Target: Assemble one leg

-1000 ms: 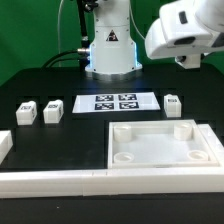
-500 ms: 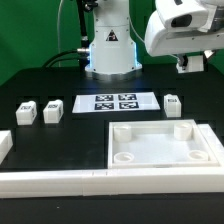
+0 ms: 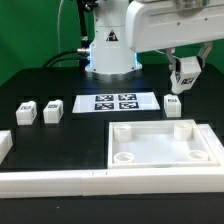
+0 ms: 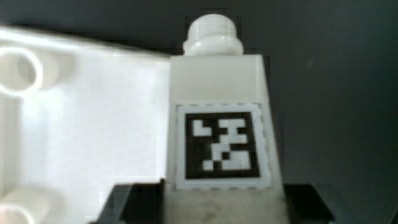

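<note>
My gripper (image 3: 184, 76) hangs above the table at the exterior view's right, shut on a white leg (image 3: 185, 74) with a black-and-white tag. In the wrist view that leg (image 4: 221, 95) sticks out from between the dark fingers (image 4: 135, 204) of the gripper (image 4: 222, 206), tag facing the camera and rounded peg at its far end. The large white panel (image 4: 71, 120) lies beside and below it. Another leg (image 3: 173, 104) lies on the table just under the gripper, apart from it. Two more legs (image 3: 26, 111) (image 3: 52, 110) lie at the left.
The marker board (image 3: 117, 102) lies in the middle behind the white square panel (image 3: 165, 146) with corner sockets. A long white rail (image 3: 60, 181) runs along the front edge. The robot base (image 3: 110, 50) stands at the back.
The arm has moved toward the exterior view's camera, keeping the held leg well above the table. The jaws have kept their grip.
</note>
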